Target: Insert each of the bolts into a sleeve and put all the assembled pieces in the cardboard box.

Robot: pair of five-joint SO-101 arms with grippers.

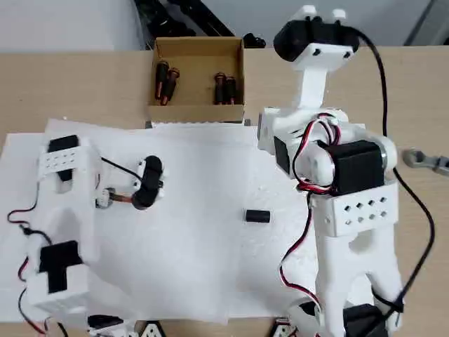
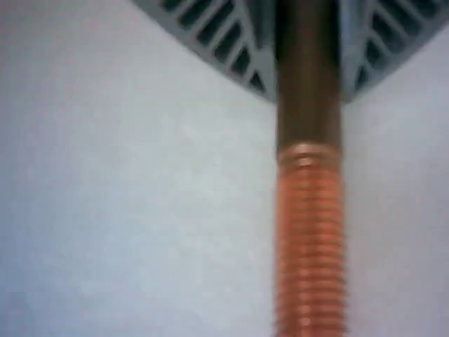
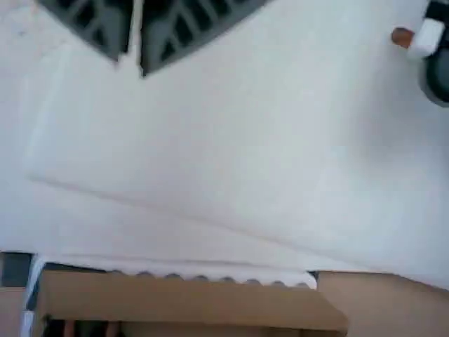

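Observation:
My left gripper (image 2: 309, 42) is shut on a copper bolt (image 2: 309, 210), whose threaded end sticks out over the white foam sheet. From above, that gripper (image 1: 133, 199) and the bolt (image 1: 119, 199) sit at the left of the sheet. A black sleeve (image 1: 257, 216) lies alone near the sheet's middle, right of the bolt. The cardboard box (image 1: 198, 109) stands at the back with several assembled pieces (image 1: 224, 88) inside. My right gripper (image 3: 137, 38) is shut with nothing in it, over the foam and facing the box (image 3: 182, 302). The right arm (image 1: 351, 175) stands right of the sleeve.
The white foam sheet (image 1: 189, 260) covers most of the wooden table. A metal wrench (image 1: 424, 160) lies at the right edge. The left arm's white base (image 1: 63, 232) takes up the left side. Red and black cables hang along the right arm.

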